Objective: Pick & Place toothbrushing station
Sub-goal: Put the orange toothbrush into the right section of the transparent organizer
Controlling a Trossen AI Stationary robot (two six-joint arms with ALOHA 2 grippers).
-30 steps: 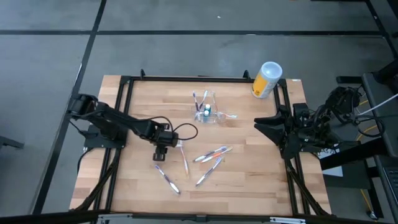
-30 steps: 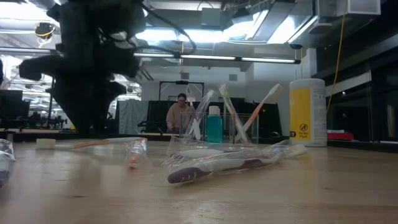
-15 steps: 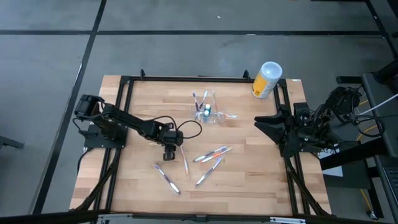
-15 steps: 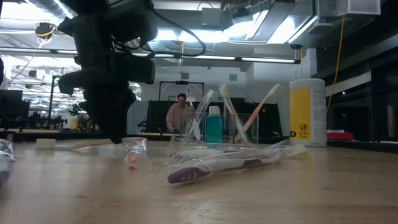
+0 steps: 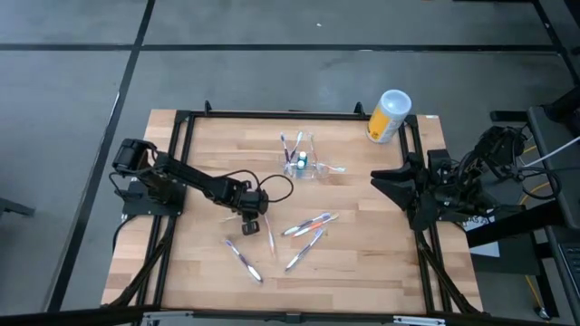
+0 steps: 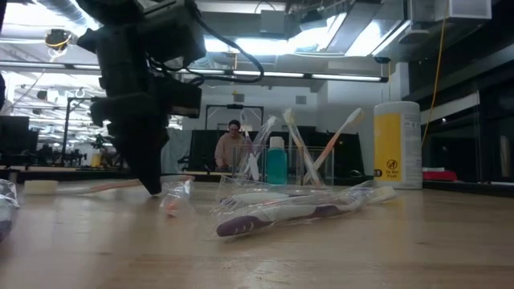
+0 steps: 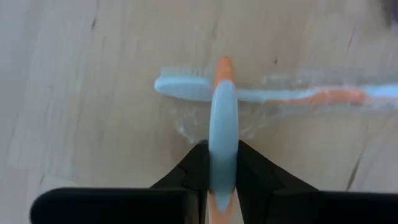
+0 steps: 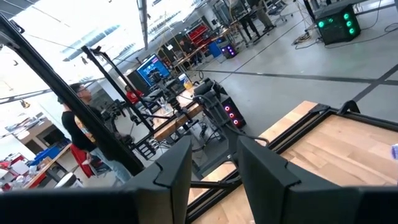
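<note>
Overhead, the left gripper (image 5: 255, 220) is low over a brush (image 5: 269, 232) on the table, well short of the station (image 5: 300, 156); the right gripper (image 5: 381, 178) waits at the far edge, fingers parted and empty.

At table level, the station (image 6: 281, 160) stands upright beyond the left gripper's tips.

From the left wrist, the fingers (image 7: 252, 171) pinch a blue-and-orange brush (image 7: 222, 124) that lies crossed over a wrapped brush (image 7: 273, 95) just ahead. The likely slip, I'd judge: the narrow grip lets the handle pivot, or the wrapper snags and drags along on lift.
</note>
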